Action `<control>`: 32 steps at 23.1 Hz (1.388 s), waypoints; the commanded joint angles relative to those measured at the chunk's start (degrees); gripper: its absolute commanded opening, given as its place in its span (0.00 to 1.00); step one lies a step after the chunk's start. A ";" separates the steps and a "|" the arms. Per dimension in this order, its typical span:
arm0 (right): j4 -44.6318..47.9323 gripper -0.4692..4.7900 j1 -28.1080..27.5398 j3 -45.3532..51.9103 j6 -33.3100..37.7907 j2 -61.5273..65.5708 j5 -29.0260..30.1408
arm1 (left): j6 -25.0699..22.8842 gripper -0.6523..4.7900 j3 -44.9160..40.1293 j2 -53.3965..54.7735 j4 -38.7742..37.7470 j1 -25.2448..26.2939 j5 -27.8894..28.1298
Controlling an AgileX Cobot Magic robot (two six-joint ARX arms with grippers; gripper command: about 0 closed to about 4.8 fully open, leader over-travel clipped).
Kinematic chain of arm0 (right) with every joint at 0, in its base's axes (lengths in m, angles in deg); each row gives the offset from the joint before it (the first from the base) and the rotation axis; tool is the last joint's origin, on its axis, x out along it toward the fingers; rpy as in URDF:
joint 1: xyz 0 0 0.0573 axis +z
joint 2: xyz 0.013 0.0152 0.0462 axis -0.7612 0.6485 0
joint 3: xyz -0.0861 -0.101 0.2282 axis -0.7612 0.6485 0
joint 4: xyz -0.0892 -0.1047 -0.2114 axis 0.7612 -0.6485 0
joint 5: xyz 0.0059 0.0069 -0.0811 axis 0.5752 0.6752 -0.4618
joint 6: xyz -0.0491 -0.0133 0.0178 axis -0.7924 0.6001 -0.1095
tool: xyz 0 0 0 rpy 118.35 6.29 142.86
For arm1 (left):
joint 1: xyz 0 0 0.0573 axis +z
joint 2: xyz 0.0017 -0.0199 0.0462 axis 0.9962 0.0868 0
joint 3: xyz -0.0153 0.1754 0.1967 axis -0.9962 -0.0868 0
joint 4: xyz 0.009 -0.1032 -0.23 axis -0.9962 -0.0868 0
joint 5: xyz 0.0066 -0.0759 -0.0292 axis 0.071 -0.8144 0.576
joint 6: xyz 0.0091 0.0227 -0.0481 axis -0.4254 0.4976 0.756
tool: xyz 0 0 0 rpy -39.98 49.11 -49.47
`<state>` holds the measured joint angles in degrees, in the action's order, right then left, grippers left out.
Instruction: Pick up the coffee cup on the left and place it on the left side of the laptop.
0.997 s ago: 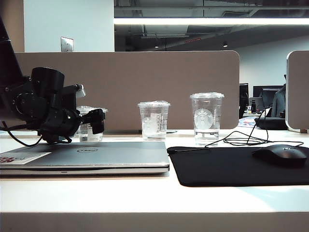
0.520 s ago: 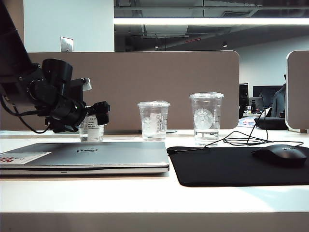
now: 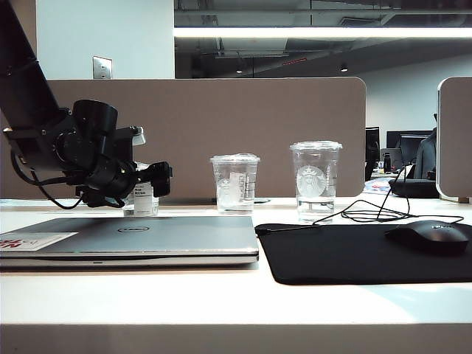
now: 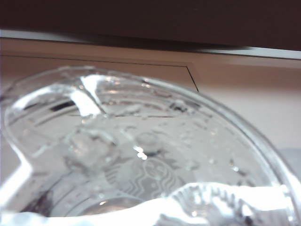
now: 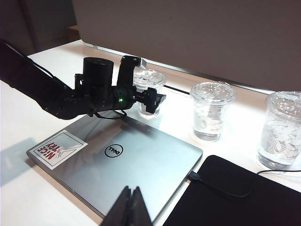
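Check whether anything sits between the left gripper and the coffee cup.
Nothing visible does. The left gripper is open right at the coffee cup, behind the laptop. The right gripper is shut, hanging over the laptop's near edge.

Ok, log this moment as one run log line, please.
phase: reaching | left gripper: open at coffee cup, not gripping | right gripper: shut, idle over laptop | cup: behind laptop, not lifted

Clear glossy plastic is seen in the coffee cup (image 5: 149, 89). A smooth, brushed silver-grey metal lid is shown on the laptop (image 5: 127, 160). Matt black cloth is suggested by the mouse mat (image 3: 361, 254).
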<state>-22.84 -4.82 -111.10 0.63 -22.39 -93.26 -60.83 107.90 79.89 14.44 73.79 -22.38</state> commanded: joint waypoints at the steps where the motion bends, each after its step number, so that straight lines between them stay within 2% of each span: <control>1: 1.18 0.08 0.04 -0.44 0.20 -0.13 0.00 | -0.07 1.00 0.13 0.28 0.81 0.02 -0.20; 18: 0.70 0.08 0.04 -0.44 0.20 -0.13 0.15 | -0.04 1.00 0.77 1.33 2.34 0.02 -0.20; 19: 0.72 0.08 0.04 -0.44 0.20 -0.13 0.15 | -0.04 0.95 0.77 1.33 2.51 0.02 -0.20; 20: 0.70 0.08 0.04 -0.44 0.20 -0.13 0.15 | -0.07 0.84 0.77 1.33 2.84 0.02 -0.22; 21: 0.70 0.08 0.04 -0.44 0.20 -0.13 0.15 | -0.04 0.79 0.79 1.33 3.02 0.02 -0.22; 23: 0.72 0.08 0.04 -0.44 0.20 -0.13 0.15 | -0.04 0.77 0.79 1.33 3.02 0.00 -0.22; 27: 0.72 0.08 0.04 -0.44 0.20 -0.13 0.15 | -0.04 0.64 0.79 1.33 2.99 0.00 -0.22; 30: 0.72 0.08 0.04 -0.44 0.20 -0.13 0.15 | -0.04 0.47 0.79 1.33 3.02 0.00 -0.24; 32: 0.70 0.08 0.04 -0.44 0.20 -0.13 0.15 | -0.04 0.45 0.79 1.33 3.02 0.00 -0.46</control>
<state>-23.15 -4.80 -111.10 0.63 -22.39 -93.19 -60.81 108.40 81.38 16.26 73.79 -22.40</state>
